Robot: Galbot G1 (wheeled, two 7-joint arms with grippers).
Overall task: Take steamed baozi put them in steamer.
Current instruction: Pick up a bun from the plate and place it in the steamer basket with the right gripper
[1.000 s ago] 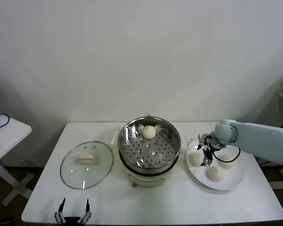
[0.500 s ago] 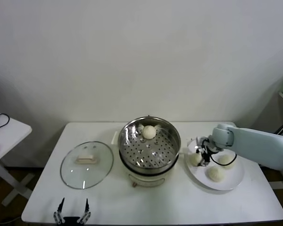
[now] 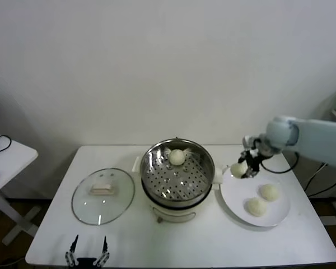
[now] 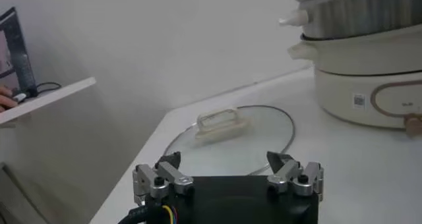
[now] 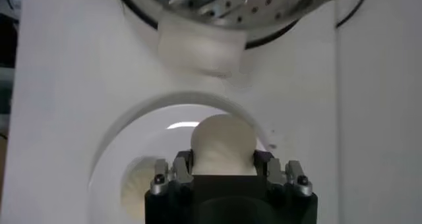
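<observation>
My right gripper (image 3: 242, 168) is shut on a cream-white baozi (image 3: 238, 167) and holds it above the far-left rim of the white plate (image 3: 235, 202), just right of the steamer (image 3: 178, 174). In the right wrist view the baozi (image 5: 222, 143) sits between the jaws above the plate (image 5: 112, 153), with the steamer's (image 5: 224, 1) perforated bottom beyond. One baozi (image 3: 177, 157) lies at the back of the steamer. Two baozi (image 3: 269, 191) (image 3: 256, 207) lie on the plate. My left gripper (image 3: 88, 246) is open and empty at the table's front left; it also shows in the left wrist view (image 4: 227, 168).
A round glass lid (image 3: 103, 195) with a cream handle lies on the table left of the steamer, also in the left wrist view (image 4: 231, 136). A small white side table (image 3: 5, 159) stands at far left. The steamer's cream pot base (image 4: 369, 80) stands right of the lid.
My right gripper closed on a baozi on the plate and lifted it up and back, off the plate's left side. The left arm has not moved.
</observation>
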